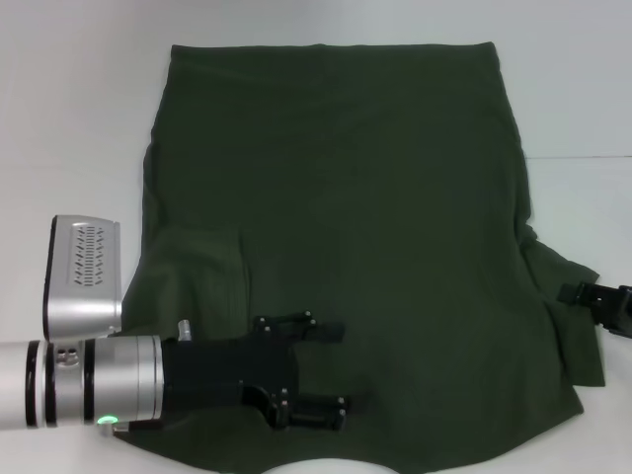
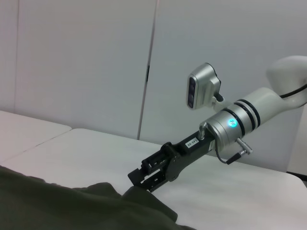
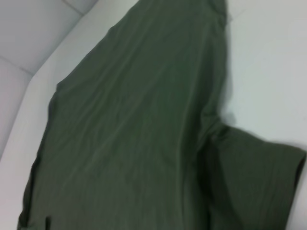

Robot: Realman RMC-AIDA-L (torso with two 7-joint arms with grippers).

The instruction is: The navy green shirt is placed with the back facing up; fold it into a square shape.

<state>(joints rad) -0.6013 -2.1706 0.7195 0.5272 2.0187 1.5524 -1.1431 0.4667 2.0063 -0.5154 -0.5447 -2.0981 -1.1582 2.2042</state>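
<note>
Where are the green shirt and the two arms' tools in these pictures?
navy green shirt (image 1: 365, 227): head view, middle of the fabric.
left tool (image 1: 341, 370): head view, between its open fingertips, over the shirt.
right tool (image 2: 139, 181): left wrist view, fingertips at the sleeve edge.

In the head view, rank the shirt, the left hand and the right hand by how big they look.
1. navy green shirt
2. left hand, though nearer the camera
3. right hand, partly cut off at the picture's edge

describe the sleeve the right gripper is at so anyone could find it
On the white table lies the navy green shirt, spread flat and plain. Follow its edge on the robot's right, toward the robot, to the short sleeve flaring outward. Unlike the other sleeve, it has the right gripper at its outer edge.
</note>
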